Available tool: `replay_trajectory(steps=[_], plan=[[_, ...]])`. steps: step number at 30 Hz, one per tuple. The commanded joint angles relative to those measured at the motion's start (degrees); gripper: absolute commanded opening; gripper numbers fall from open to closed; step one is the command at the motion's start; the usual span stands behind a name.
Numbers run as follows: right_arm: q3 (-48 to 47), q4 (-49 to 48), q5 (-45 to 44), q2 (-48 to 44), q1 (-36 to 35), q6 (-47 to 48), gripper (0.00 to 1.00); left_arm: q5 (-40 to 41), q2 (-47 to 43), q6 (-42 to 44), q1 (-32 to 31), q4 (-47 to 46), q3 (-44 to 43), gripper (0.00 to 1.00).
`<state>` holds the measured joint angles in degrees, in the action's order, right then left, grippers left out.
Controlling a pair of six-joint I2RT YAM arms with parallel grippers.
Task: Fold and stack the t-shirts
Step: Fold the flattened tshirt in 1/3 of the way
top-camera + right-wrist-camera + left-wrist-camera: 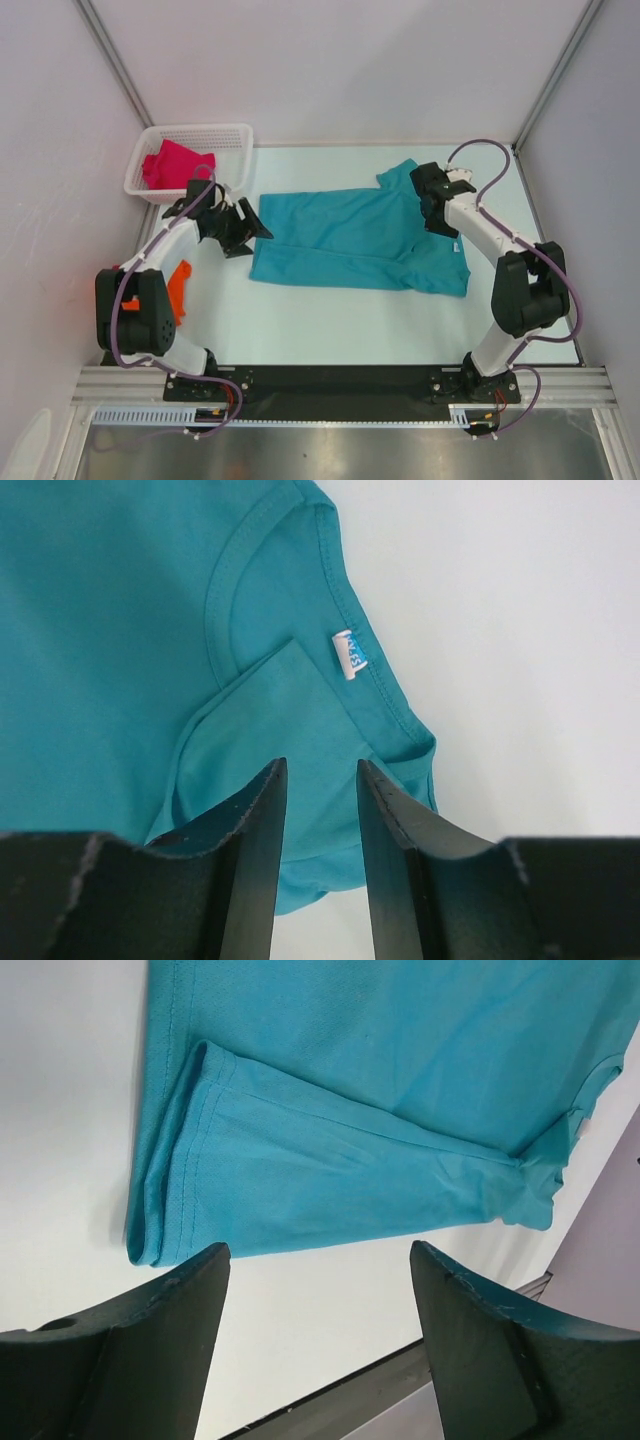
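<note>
Lying under right tool (321, 770): teal t-shirt (110, 630)

Robotics lab cell: white panel walls (350, 60), aluminium base rail (120, 381).

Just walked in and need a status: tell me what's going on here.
A teal t-shirt lies flat on the table mid-fold, one long edge already folded over. The left gripper, open, sits at the hem end; the right gripper, jaws narrowly apart, is over the collar end. Neither visibly grips cloth. A magenta t-shirt lies in the white basket, an orange t-shirt at the table's left edge.
</note>
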<state>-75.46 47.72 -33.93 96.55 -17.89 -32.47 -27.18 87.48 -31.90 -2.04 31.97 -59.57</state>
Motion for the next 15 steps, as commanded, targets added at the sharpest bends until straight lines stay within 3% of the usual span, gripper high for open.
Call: replay_trajectory(steps=[1, 6, 9, 15], plan=[[-2.5, 0.7, -2.02, -4.17, -1.17, 0.12, 0.4, 0.46, -5.38, 2.11, 0.55, 1.26, -2.13, 0.78], [3.38, -2.27, 2.72, -6.82, -2.5, -0.4, 0.4, 0.02, -8.29, 1.58, 0.55, -0.76, 2.35, 0.79], [4.27, -3.87, 6.24, -4.1, -2.33, 0.39, 0.39, -0.68, -5.67, 2.01, 0.55, -1.47, 2.01, 0.79], [-6.76, -3.69, 7.12, 3.72, -0.66, 3.46, 0.4, -0.33, 3.82, 3.6, 0.55, 0.2, -10.54, 0.81]])
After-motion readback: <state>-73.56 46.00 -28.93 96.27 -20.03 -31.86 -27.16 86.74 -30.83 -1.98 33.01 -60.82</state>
